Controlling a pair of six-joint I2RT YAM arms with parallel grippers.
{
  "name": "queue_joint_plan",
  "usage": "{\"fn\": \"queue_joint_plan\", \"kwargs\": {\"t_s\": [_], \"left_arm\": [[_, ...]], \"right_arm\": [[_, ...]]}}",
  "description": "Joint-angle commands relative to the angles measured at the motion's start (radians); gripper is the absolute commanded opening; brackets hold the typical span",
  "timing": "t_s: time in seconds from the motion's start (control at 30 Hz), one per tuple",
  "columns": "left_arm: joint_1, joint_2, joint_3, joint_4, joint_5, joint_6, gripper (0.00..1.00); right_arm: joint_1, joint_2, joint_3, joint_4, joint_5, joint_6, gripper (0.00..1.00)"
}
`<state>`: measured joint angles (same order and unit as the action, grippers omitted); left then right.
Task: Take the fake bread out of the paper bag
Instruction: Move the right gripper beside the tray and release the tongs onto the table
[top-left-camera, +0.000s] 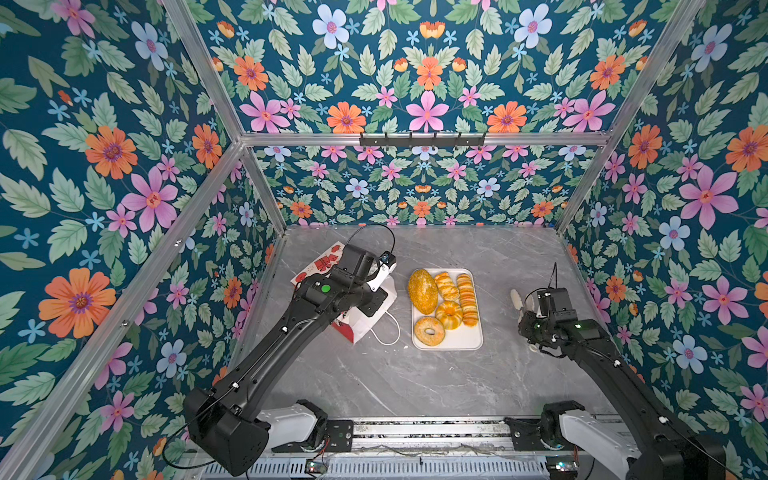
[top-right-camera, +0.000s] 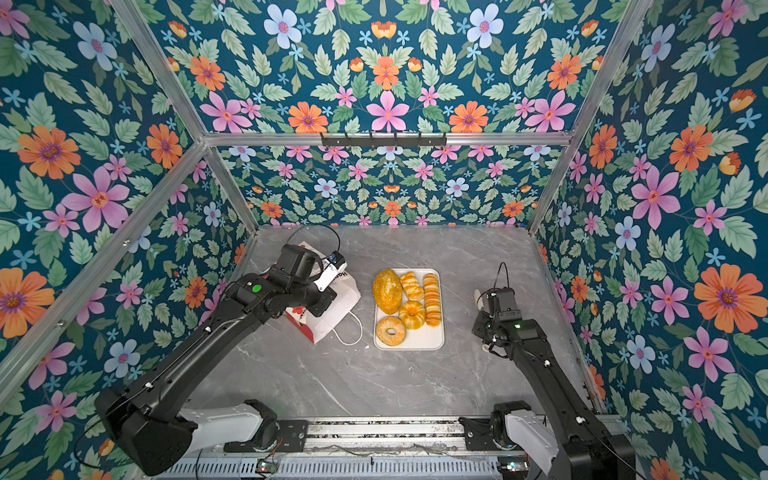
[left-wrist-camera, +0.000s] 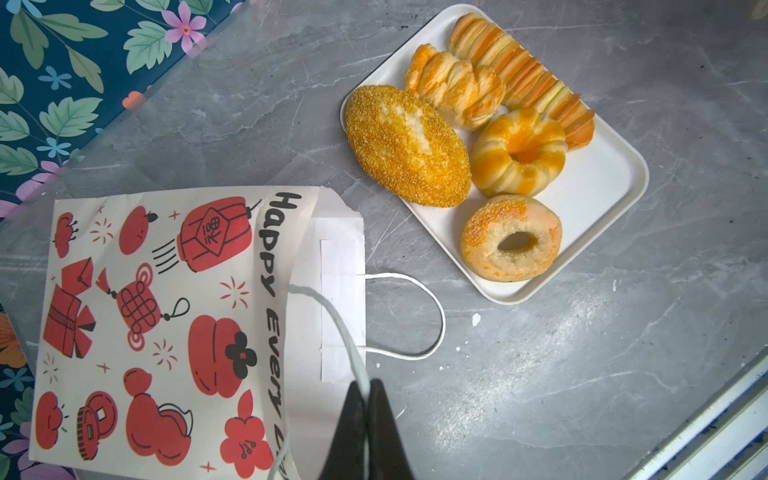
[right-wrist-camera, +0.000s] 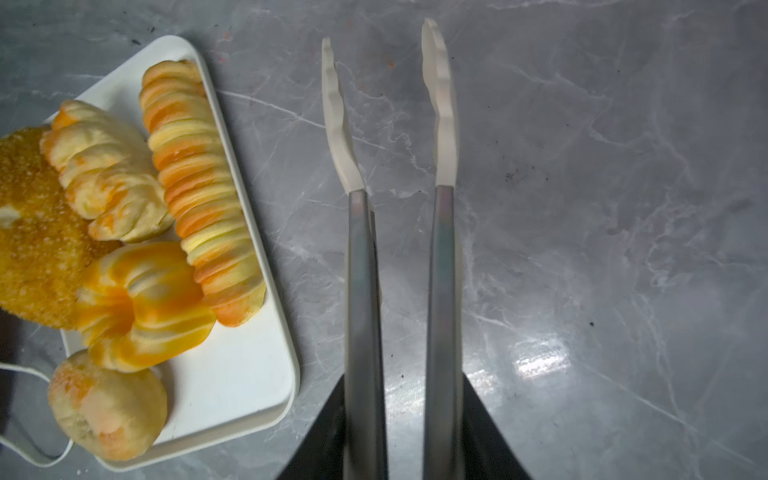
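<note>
Resting on the tray (top-left-camera: 465, 338), all bread (top-left-camera: 449, 314) is sitting out; left pincer (left-wrist-camera: 368, 384) is pinching bag's (left-wrist-camera: 166, 311) cord (left-wrist-camera: 332, 318), right pincer (right-wrist-camera: 403, 386) gripping tongs (right-wrist-camera: 361, 270).

A white tray (top-left-camera: 465, 337) rests mid-desk (top-left-camera: 374, 382), grey and marble-veined. Steel tongs (right-wrist-camera: 442, 270) with pale tips point alongside it, arms apart. Floral walls (top-left-camera: 104, 166) surround everything.

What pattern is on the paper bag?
The paper bag shows red cartoon lanterns, knots and fruit on white, with black lettering; clearest in the left wrist view.
</note>
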<state>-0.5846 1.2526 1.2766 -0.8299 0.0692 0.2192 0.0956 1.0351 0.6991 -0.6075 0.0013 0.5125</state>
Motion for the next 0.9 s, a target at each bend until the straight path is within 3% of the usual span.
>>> {"fn": "queue_joint_plan", "kwargs": {"t_s": [0.0, 0.23, 0.4, 0.67, 0.87], "left_arm": [[0.002, -0.015, -0.013, 0.034, 0.004, 0.007, 0.00], [0.011, -0.049, -0.051, 0.065, 0.010, 0.002, 0.00], [0.023, -0.070, -0.049, 0.071, 0.014, 0.001, 0.00], [0.045, -0.082, -0.023, 0.097, 0.033, -0.005, 0.00], [0.045, -0.061, 0.084, 0.107, 0.075, -0.062, 0.00]], "right_arm": [[-0.039, 0.082, 0.020, 0.103, -0.025, -0.017, 0.36], [-0.141, 0.339, 0.075, 0.190, -0.074, -0.002, 0.36], [-0.183, 0.442, 0.094, 0.210, -0.120, 0.015, 0.39], [-0.186, 0.435, 0.072, 0.213, -0.112, 0.024, 0.68], [-0.185, 0.321, 0.014, 0.225, -0.071, 0.046, 0.75]]}}
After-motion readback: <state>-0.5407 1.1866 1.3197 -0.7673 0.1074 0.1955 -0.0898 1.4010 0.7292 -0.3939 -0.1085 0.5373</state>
